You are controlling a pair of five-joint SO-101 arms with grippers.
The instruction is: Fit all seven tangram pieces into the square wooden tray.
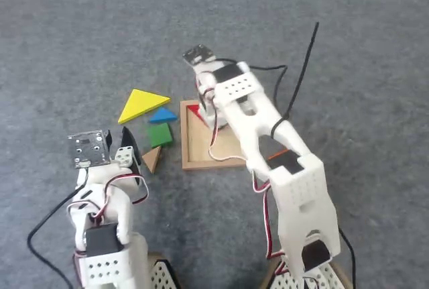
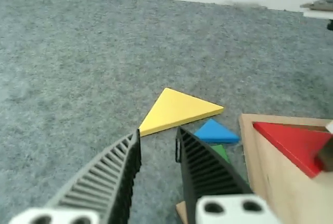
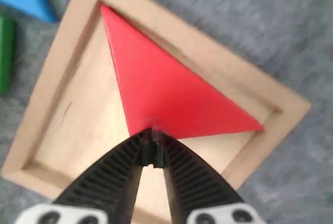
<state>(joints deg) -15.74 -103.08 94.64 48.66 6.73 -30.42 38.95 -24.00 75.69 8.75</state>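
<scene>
Counter (image 1: 67, 47): grey carpet, tray (image 1: 201, 163) mid-way.
Red triangle (image 3: 161, 89): flat in the tray, long edge along the far rim, apex pointing at the tray's middle.
Right tool (image 3: 152, 143): pinched narrow, tips at that apex.
Left tool (image 2: 157, 133): partly open, near yellow triangle (image 2: 177, 109).

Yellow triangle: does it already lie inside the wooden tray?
No, the yellow triangle lies on the grey mat, apart from the wooden tray.

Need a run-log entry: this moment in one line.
tray: red triangle inside | right gripper: shut, at red triangle | left gripper: open, near yellow triangle
</scene>
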